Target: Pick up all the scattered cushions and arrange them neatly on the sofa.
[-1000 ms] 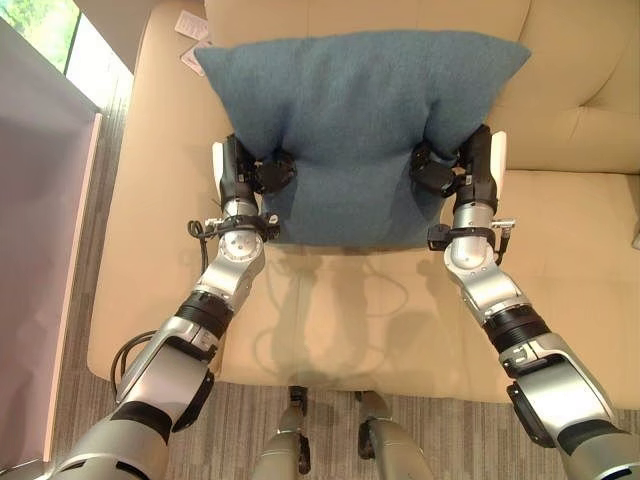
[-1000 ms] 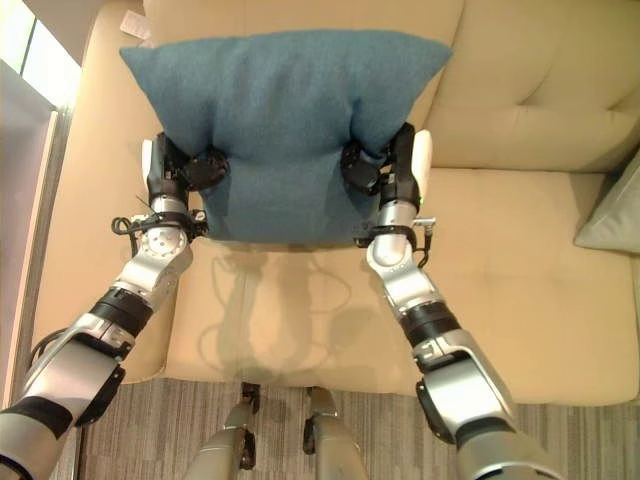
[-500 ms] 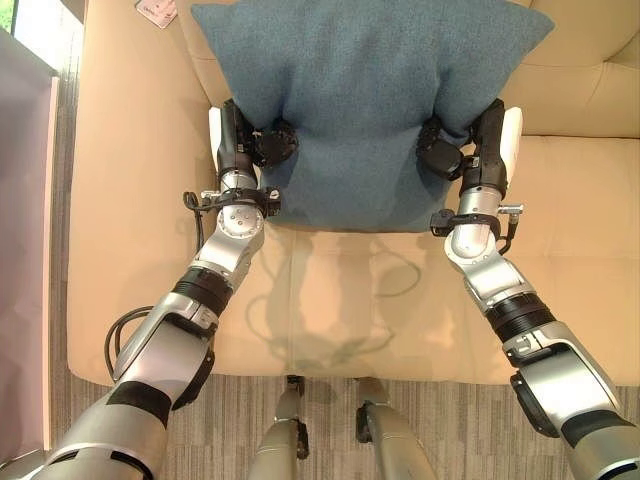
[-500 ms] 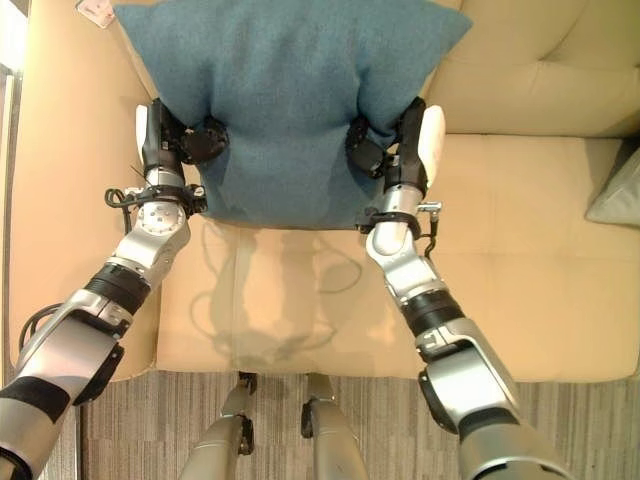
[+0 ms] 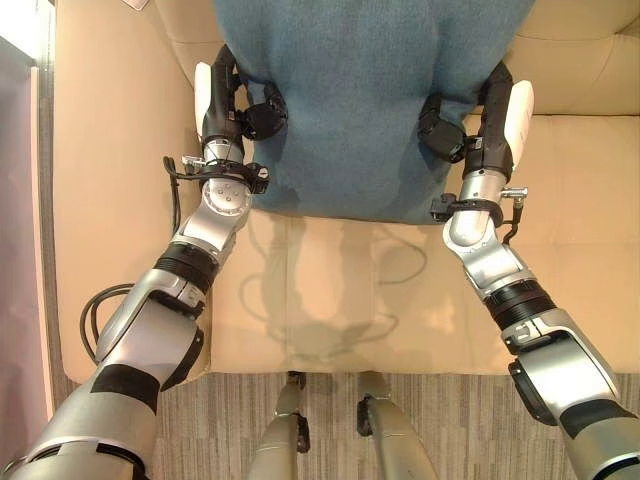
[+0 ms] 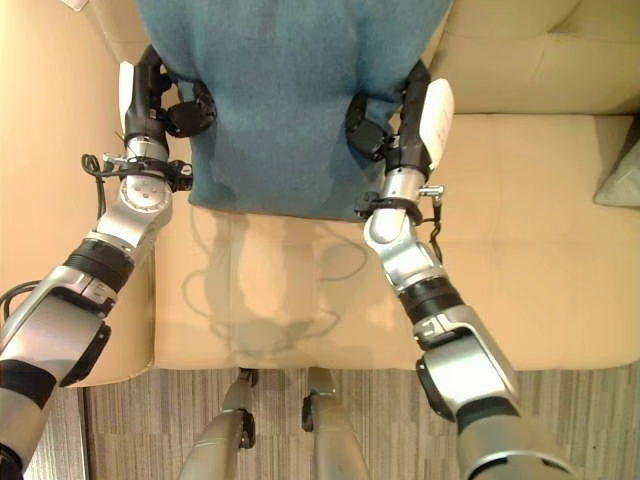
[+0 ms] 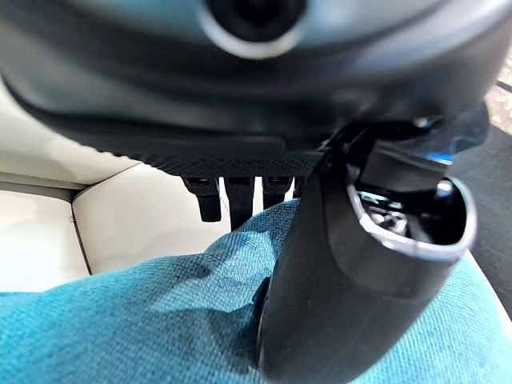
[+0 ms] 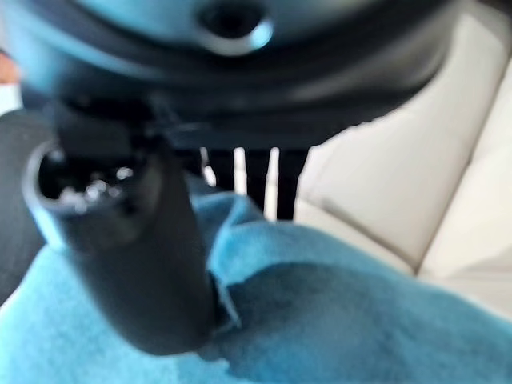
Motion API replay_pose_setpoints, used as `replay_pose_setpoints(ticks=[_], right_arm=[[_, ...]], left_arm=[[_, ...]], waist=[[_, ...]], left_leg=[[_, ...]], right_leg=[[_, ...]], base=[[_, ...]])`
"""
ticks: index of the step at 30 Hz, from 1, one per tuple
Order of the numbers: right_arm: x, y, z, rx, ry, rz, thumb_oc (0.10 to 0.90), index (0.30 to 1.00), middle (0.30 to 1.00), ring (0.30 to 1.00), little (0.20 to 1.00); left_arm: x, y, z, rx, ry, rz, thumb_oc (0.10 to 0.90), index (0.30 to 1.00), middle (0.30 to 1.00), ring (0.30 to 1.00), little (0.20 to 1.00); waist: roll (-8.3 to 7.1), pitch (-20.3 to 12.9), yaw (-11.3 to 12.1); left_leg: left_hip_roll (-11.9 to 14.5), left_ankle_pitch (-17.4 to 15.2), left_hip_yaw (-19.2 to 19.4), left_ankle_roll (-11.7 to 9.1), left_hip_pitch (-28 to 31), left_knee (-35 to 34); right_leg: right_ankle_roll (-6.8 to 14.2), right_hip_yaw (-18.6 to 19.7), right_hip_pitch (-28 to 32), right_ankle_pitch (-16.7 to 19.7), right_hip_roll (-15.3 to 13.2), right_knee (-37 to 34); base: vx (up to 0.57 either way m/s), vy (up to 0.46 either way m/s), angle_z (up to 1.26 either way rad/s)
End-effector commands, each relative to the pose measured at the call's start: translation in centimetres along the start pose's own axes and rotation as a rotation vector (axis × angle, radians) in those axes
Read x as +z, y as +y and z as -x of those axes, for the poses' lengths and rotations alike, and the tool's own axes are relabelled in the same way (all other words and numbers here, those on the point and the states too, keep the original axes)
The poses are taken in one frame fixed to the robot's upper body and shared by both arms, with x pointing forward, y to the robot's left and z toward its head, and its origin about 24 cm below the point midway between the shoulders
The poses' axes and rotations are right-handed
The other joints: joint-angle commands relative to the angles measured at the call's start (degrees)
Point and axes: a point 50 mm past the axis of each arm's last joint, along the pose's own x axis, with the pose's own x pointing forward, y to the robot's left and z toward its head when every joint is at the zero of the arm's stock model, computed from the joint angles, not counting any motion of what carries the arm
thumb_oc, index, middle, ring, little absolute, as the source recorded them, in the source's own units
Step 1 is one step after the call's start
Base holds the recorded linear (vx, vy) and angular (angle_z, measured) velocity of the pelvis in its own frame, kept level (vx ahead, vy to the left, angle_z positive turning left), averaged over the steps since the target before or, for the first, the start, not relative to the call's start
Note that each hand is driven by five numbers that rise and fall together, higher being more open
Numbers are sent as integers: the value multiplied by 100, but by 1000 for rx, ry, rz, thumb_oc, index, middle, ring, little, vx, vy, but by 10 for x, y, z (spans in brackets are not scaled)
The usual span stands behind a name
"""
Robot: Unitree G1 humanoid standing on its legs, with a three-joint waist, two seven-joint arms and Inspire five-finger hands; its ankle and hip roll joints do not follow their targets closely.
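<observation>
Carried further toward the sofa [image 5: 330,300] backrest than a second ago: blue cushion [image 5: 370,100], being released at its sides by left hand [image 5: 235,110] and right hand [image 5: 470,125]; placement looks close.

The blue cushion [image 5: 365,100] is filling the space between the left hand [image 5: 240,115] and the right hand [image 5: 465,130], and both are opening to let go of its sides. The sofa seat [image 5: 330,300] below it is lying bare. A grey cushion [image 6: 625,180] is sitting far off on the right.

Grey striped carpet [image 5: 450,420] lies in front, a pale wall panel [image 5: 20,250] at left
</observation>
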Motion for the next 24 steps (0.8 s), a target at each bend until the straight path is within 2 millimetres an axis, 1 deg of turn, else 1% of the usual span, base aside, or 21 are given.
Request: replay_pose_setpoints(ticks=[1,2,3,4,5,6,7,8,9,10,11,12,14,15,17,18,19,20,22,23,24], right_arm=[[60,-25,-40,-103,-216,-90,800,900,900,900,900],[42,-39,-44,-118,-158,-62,800,900,900,900,900],[42,-39,-44,-117,-159,-62,800,900,900,900,900],[29,-51,-46,-139,-112,-43,800,900,900,900,900],[19,-60,-46,-155,-82,-30,800,900,900,900,900],[19,-60,-46,-153,-82,-30,800,900,900,900,900],[6,-72,-45,-172,-38,-27,800,900,900,900,900],[-3,-79,-42,-176,-15,-22,800,900,900,900,900],[-3,-79,-42,-175,-14,-21,800,900,900,900,900],[-9,-83,-39,-171,-3,-16,800,900,900,900,900],[-24,-94,-29,-158,25,-8,800,900,900,900,900],[-25,-93,-28,-155,27,-7,800,900,900,900,900],[-42,-101,-12,-135,60,0,800,900,900,900,900],[-67,-100,21,-70,120,-27,800,900,900,900,900],[-83,-99,49,-11,167,-15,800,900,900,900,900],[-104,-98,93,62,250,-7,800,900,900,900,900],[-111,-100,104,78,280,11,800,900,900,900,900],[-120,-100,122,108,323,29,800,900,900,900,900],[-131,-99,151,161,398,37,800,900,900,900,900],[-139,-95,177,220,465,43,800,900,900,900,900],[-144,-96,192,250,509,47,800,900,900,900,900]], left_arm=[[64,35,-25,97,-263,-1,800,900,900,900,900],[50,51,-24,140,-220,13,800,900,900,900,900],[50,51,-24,140,-219,14,800,900,900,900,900],[38,61,-22,169,-179,45,800,900,900,900,900],[32,69,-20,193,-163,67,800,900,900,900,900],[32,69,-20,193,-162,68,800,900,900,900,900],[20,77,-14,214,-140,107,800,900,900,900,900],[13,82,-9,220,-129,112,800,900,900,900,900],[12,81,-9,220,-127,112,800,900,900,900,900],[5,84,-4,223,-116,120,800,900,900,900,900],[-12,89,11,215,-101,133,800,900,900,900,900],[-13,88,13,214,-98,132,800,900,900,900,900],[-33,85,31,192,-58,154,800,900,900,900,900],[-63,75,63,163,15,208,800,900,900,900,900],[-84,70,92,142,81,244,800,900,900,900,900],[-107,66,135,122,165,283,800,900,900,900,900],[-114,68,148,123,200,289,800,900,900,900,900],[-125,69,166,119,252,288,800,900,900,900,900],[-141,70,196,112,351,293,800,900,900,900,900],[-155,72,221,111,441,300,800,900,900,900,900],[-162,74,237,99,492,286,800,900,900,900,900]], waist=[[5,-340,-25],[-18,-367,-10],[-12,-370,-11],[-26,-399,-6],[-34,-410,3],[-28,-414,1],[-46,-433,12],[-56,-449,20],[-54,-456,20],[-66,-471,27],[-95,-507,52],[-93,-517,51],[-133,-546,65],[-178,-599,79],[-231,-629,90],[-303,-640,129],[-326,-651,139],[-344,-636,165],[-381,-648,184],[-401,-653,208],[-407,-649,217]], left_leg=[[55,23,55,5,410,-770],[53,20,46,-6,423,-770],[53,20,45,-6,423,-770],[51,21,28,-16,435,-770],[48,17,24,-23,442,-770],[48,16,22,-23,442,-770],[46,6,8,-29,470,-770],[48,0,11,-36,492,-770],[48,-1,10,-36,495,-770],[47,-12,6,-36,526,-770],[53,-47,-1,-41,641,-770],[54,-50,-1,-41,650,-770],[61,-41,4,-50,776,-770],[72,-146,20,-56,1060,-770],[88,-164,19,-57,1271,-770],[138,-261,17,-63,1659,-770],[143,-240,18,-56,1722,-770],[163,-307,35,-52,1922,-770],[162,-310,52,-46,2152,-770],[173,-347,48,-16,2378,-770],[188,-359,53,-17,2530,-770]], right_leg=[[860,191,176,-466,193,12],[865,166,194,-465,191,12],[865,165,194,-466,191,12],[867,145,210,-468,187,12],[867,127,223,-474,184,12],[867,125,224,-475,184,12],[865,97,252,-487,187,12],[860,80,280,-495,185,12],[860,79,283,-497,185,12],[860,67,323,-505,187,12],[850,35,444,-533,183,12],[850,34,454,-535,184,12],[842,-11,605,-542,174,12],[822,-59,902,-634,169,12],[813,-102,1133,-656,156,12],[800,-169,1553,-751,132,12],[798,-193,1634,-750,117,12],[796,-205,1833,-815,124,12],[796,-258,2080,-846,122,12],[788,-284,2296,-893,132,12],[785,-321,2445,-921,133,12]], base=[[-1,-26,-24],[-1,-25,-44],[2,-38,-33],[0,0,0],[0,-28,16],[3,-23,15],[5,-25,15],[5,-25,15],[6,-20,10],[27,-26,6],[27,-26,3],[0,0,0],[28,-24,7],[68,-36,17],[83,-30,26],[70,-14,24],[104,-12,10],[35,10,6],[29,2,-3],[43,5,-3],[0,0,0]])
